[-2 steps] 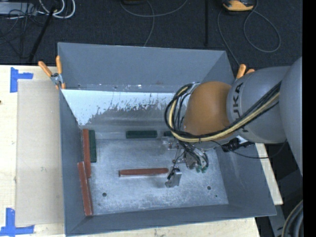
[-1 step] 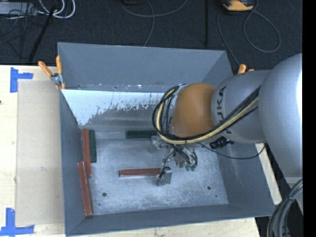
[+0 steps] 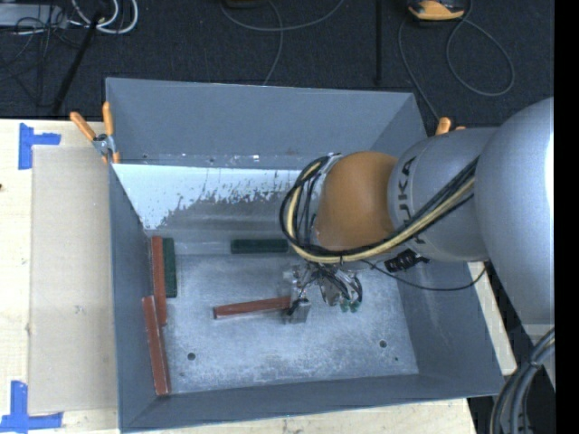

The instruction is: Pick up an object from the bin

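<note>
A thin reddish-brown stick (image 3: 249, 309) lies flat on the bin's floor near the middle, pointing left to right. My gripper (image 3: 297, 310) is down at the right end of this stick, right against it. The wrist hides how it meets the stick. A short dark green bar (image 3: 258, 246) lies behind it, close to the foot of the back wall.
Two more reddish-brown sticks (image 3: 158, 269) (image 3: 155, 346) lie end to end along the left wall, with a small dark green block (image 3: 170, 277) beside the upper one. The arm with its orange cover and cables reaches in from the right over the bin's right half.
</note>
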Motion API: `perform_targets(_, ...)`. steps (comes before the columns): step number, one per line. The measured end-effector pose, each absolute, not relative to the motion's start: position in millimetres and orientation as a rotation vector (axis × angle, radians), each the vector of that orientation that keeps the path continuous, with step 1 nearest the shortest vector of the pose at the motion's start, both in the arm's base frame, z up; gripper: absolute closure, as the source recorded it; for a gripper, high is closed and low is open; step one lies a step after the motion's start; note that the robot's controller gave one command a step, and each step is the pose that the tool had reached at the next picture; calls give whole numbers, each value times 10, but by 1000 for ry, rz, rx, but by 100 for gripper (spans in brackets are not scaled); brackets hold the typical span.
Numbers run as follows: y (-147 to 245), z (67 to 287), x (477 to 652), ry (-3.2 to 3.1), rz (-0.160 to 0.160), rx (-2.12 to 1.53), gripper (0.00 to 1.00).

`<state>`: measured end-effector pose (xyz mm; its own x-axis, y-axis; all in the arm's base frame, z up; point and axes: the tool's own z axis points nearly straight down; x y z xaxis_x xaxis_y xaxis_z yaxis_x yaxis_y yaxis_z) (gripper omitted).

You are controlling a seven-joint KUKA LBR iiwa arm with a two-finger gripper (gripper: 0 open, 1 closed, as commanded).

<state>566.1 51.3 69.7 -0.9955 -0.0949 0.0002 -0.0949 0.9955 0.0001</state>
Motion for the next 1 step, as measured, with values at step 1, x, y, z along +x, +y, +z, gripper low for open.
perform_targets(1, 451, 2101, 5538, -3143, 1, 196, 100)
